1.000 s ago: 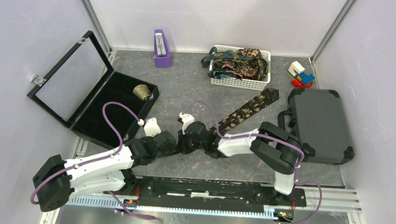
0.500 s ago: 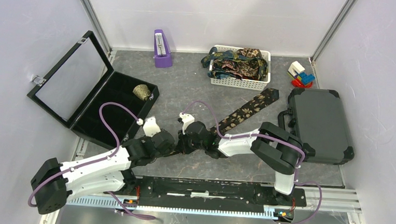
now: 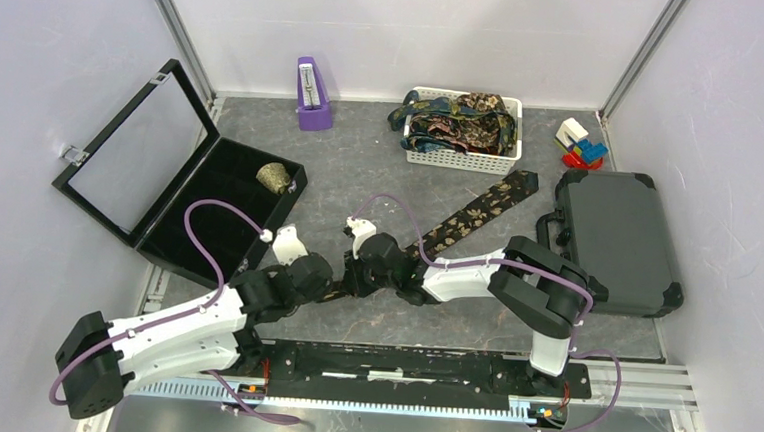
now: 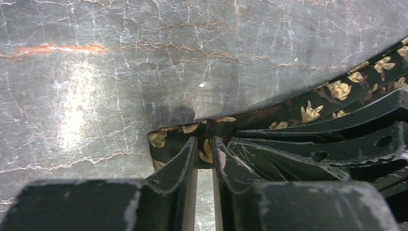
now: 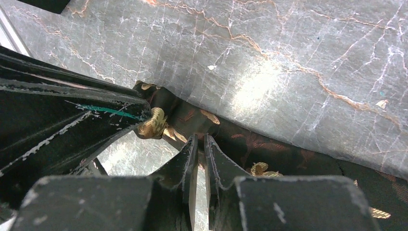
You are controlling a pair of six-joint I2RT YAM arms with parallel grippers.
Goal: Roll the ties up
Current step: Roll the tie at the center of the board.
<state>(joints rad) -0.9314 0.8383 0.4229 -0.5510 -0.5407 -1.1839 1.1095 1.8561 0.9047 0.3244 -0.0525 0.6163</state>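
A dark brown tie with gold floral print [image 3: 473,217] lies diagonally on the grey table, its wide pointed end near the white basket. Its narrow end runs under both grippers. My left gripper [image 3: 332,285] is closing over the tie's narrow end [image 4: 168,139], not yet pinching it [image 4: 206,150]. My right gripper [image 3: 354,274] is shut on the same tie [image 5: 269,154] a little further along, its jaws nipping the fabric edge [image 5: 201,144]. The left gripper's fingers [image 5: 72,120] fill the left of the right wrist view. More ties [image 3: 459,121] are heaped in the basket.
A white basket [image 3: 462,159] stands at the back. An open black case [image 3: 214,191] with a rolled tie [image 3: 273,176] is at the left. A grey hard case [image 3: 617,240] is at the right. A purple metronome [image 3: 312,94] and toy blocks [image 3: 581,143] stand by the back wall.
The left arm has shifted slightly left and back, its elbow swinging towards the near edge. The left gripper is closing over the tie's narrow end; the right one stays pinched on it.
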